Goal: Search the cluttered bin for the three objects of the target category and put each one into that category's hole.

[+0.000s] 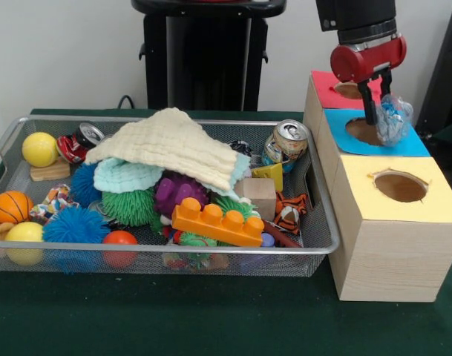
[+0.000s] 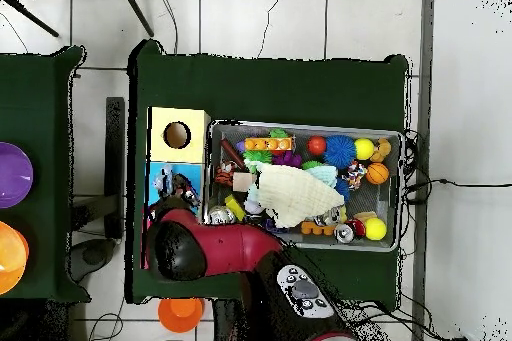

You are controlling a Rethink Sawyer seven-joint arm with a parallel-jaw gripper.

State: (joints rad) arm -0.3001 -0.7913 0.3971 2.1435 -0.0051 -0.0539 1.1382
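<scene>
My gripper (image 1: 381, 111) is shut on a crumpled see-through plastic bottle (image 1: 394, 119) with blue bits and holds it in the air. In the front view it hangs over the right edge of the blue-surrounded hole (image 1: 361, 133), just in front of the red-surrounded hole (image 1: 348, 90). In the overhead view the bottle (image 2: 182, 188) shows over the blue square, and my arm (image 2: 215, 247) covers the red box. The wire mesh bin (image 1: 166, 120) lies left of the boxes, full of toys. No other plastic bottle shows in it; a cream cloth (image 1: 170, 144) covers its middle.
The yellow-surrounded hole (image 1: 400, 187) tops the nearest box. The bin holds two drink cans (image 1: 287, 141) (image 1: 81, 141), an orange toy brick (image 1: 218, 222), spiky balls (image 1: 75, 226), a yellow ball (image 1: 39, 149) and a small basketball (image 1: 11, 207). The pedestal (image 1: 205, 55) stands behind.
</scene>
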